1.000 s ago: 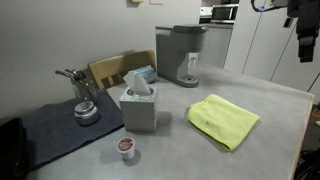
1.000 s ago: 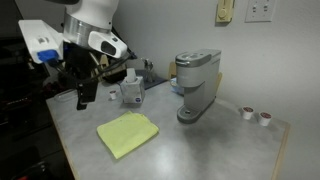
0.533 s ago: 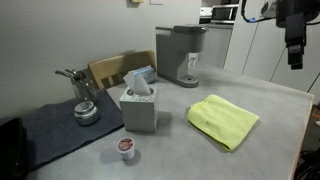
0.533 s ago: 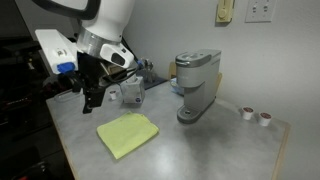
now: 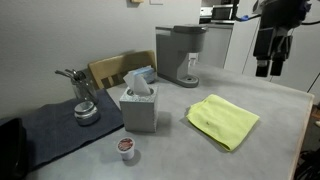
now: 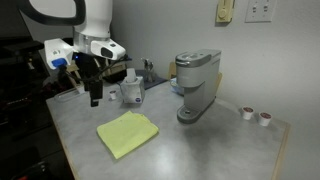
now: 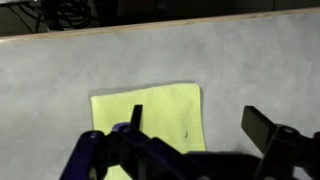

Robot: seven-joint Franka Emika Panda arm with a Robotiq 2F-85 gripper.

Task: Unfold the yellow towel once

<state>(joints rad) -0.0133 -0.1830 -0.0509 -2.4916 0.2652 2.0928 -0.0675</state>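
Observation:
The yellow towel [image 5: 224,120] lies folded and flat on the grey table, a lime-yellow rectangle; it shows in both exterior views [image 6: 128,133] and in the wrist view [image 7: 150,122]. My gripper [image 5: 267,62] hangs in the air well above the table, off to one side of the towel, and it also shows in an exterior view [image 6: 94,95]. In the wrist view my gripper [image 7: 200,125] is open and empty, its jaws wide apart, with one finger over the towel and the other past its edge.
A tissue box [image 5: 139,106] stands by the towel. A coffee machine [image 5: 181,54] stands behind. A coffee pod [image 5: 125,146] and a dark cloth mat [image 5: 60,131] with a metal tool [image 5: 83,100] lie further off. Two pods [image 6: 256,115] sit near the table's end.
My gripper has moved across toward the towel and come lower. The towel has not moved.

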